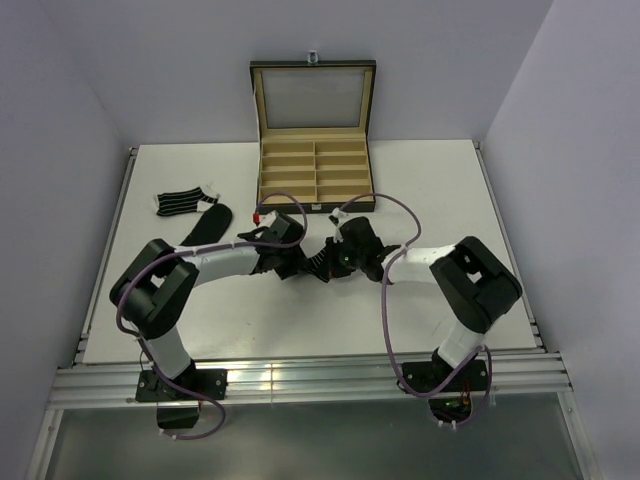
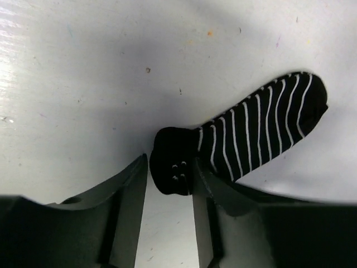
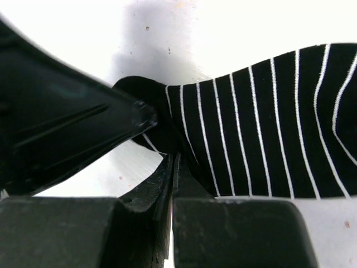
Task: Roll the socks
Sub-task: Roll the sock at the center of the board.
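- Striped sock point(image 2: 256, 128) flat on the desk point(image 2: 83, 78), stretching away from the left jaws toward their upper right; its plain black cuff end bunched right between their tips.
- Left jaws standing apart, not pressing; white desk visible in the gap just below the cuff end.
- Right jaws closed tight, tips at the near edge of the sock beside the cuff; hard to tell whether a thin fold is pinched there.
- Probably very light, soft and limp: no stiffness to keep a shape, likely to sag and unroll once released. Not fragile, and the knit not slippery.
- Best taken at the bunched cuff end, through the whole thickness, with the other jaws pinning the striped part close by; a shallow pinch likely to catch one layer only.
- Desk white, smooth and hard, with a few small specks; easy sliding of the fabric to be expected.
- Little room for turning, both jaws crowded tip to tip over the same end.
- Beyond them, an open compartmented box point(image 1: 315, 170); well apart on the left arm's side, a second striped sock point(image 1: 180, 203) and a plain black sock point(image 1: 207, 226).
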Controlling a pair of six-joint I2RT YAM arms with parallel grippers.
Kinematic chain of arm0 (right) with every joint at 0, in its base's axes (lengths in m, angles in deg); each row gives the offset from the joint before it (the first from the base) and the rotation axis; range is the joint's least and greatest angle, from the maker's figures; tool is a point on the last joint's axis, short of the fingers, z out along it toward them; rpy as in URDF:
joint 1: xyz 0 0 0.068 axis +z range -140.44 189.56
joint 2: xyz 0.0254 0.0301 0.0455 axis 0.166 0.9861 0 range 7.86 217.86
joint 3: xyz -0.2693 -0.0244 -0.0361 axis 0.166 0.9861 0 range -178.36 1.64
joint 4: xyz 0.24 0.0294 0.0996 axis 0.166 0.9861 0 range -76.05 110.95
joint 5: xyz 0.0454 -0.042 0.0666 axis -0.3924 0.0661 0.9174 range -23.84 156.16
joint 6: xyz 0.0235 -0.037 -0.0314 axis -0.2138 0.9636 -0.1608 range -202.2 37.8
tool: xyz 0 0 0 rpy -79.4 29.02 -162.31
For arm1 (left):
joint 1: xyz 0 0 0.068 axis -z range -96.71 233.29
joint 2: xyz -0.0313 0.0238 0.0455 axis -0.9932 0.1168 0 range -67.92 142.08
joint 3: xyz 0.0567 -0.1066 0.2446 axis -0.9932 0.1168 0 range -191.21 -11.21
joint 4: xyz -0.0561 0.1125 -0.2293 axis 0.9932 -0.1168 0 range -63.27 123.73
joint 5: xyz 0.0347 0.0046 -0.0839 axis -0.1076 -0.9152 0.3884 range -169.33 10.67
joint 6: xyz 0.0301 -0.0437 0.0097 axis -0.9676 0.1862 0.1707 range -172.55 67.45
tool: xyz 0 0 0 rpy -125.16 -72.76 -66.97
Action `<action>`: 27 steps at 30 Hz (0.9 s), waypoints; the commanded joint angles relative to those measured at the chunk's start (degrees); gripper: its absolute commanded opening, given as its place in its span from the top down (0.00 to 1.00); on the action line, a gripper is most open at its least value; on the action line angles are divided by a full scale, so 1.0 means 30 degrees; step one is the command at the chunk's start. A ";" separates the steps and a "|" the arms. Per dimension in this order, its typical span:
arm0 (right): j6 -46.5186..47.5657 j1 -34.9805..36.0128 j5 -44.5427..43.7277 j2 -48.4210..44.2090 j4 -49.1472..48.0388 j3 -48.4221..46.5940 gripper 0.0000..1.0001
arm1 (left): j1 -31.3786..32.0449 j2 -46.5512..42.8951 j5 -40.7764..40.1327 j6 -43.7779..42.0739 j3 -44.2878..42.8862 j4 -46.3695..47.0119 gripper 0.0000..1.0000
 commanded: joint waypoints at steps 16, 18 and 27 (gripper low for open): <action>-0.7027 -0.6182 1.1935 0.5723 -0.7395 0.1937 1.00 | 0.0143 -0.1923 0.0452 -0.1019 0.2599 0.3838 0.28; -0.7085 -0.6475 1.2022 0.6044 -0.7160 0.1790 1.00 | 0.0114 -0.1776 0.0569 -0.1196 0.2571 0.4161 0.31; -0.6939 -0.7091 1.1994 0.6603 -0.5695 0.0999 1.00 | 0.0143 -0.1480 0.0980 -0.1518 0.2862 0.5274 0.37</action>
